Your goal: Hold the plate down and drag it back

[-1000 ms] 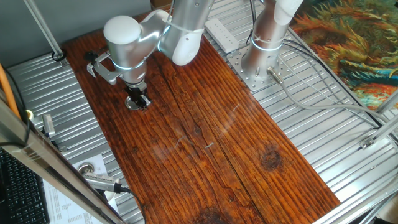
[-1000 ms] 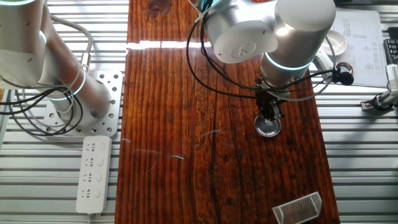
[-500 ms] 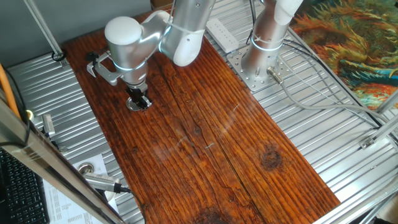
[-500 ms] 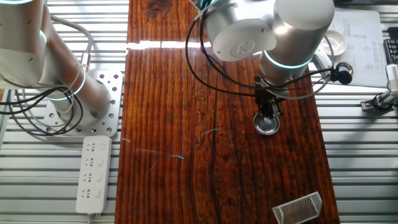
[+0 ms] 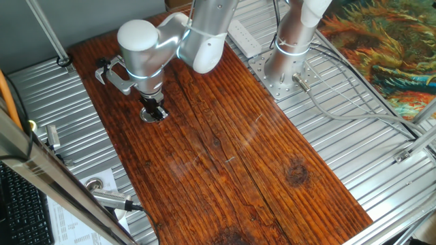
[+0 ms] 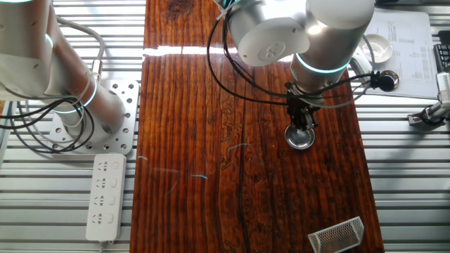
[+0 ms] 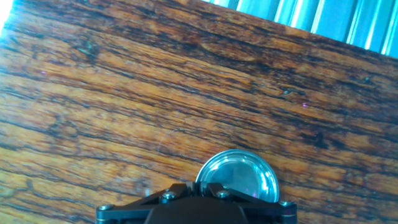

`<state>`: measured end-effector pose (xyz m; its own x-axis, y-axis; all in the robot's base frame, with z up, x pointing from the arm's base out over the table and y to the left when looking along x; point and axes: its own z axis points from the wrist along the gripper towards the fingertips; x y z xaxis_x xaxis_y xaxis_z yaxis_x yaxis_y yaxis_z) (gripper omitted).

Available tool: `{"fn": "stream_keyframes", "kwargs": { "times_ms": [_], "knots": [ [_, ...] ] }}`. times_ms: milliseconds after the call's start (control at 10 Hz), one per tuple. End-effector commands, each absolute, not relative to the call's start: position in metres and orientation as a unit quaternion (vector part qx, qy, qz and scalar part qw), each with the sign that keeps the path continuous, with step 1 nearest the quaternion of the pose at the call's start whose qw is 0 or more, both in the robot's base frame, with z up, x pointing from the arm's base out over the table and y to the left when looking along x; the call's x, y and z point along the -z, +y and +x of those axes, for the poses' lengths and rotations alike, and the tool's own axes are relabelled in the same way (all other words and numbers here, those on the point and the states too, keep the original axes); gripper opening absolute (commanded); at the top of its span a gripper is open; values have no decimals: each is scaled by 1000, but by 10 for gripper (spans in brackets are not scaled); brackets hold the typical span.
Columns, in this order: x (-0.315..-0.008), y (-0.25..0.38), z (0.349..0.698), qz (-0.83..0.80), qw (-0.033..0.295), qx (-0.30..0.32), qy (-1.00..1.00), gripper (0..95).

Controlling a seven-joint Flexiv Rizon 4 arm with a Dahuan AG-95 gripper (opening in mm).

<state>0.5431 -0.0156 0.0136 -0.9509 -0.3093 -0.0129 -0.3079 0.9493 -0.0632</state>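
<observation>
The plate is a small round metal disc with a shiny rim, lying flat on the wooden board. It also shows in one fixed view and in the hand view. My gripper stands upright with its shut tip pressed on the plate's top. In one fixed view the gripper covers most of the disc. In the hand view the gripper has its two black fingers together, at the plate's near edge.
The wooden board lies on a ribbed metal table. A second arm's base and a white power strip are to one side. A bent metal bracket lies near the board's corner. Papers lie beyond the board's edge.
The gripper and the plate under it have slid a short way together across the board, up and slightly left in the other fixed view.
</observation>
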Motion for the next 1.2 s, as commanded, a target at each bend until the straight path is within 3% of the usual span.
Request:
{"fn": "stream_keyframes", "kwargs": {
  "times_ms": [100,1200],
  "knots": [
    [-12,-16,543,-157,13,28,987,0],
    [-14,-1,537,-147,18,22,989,0]
  ]
}}
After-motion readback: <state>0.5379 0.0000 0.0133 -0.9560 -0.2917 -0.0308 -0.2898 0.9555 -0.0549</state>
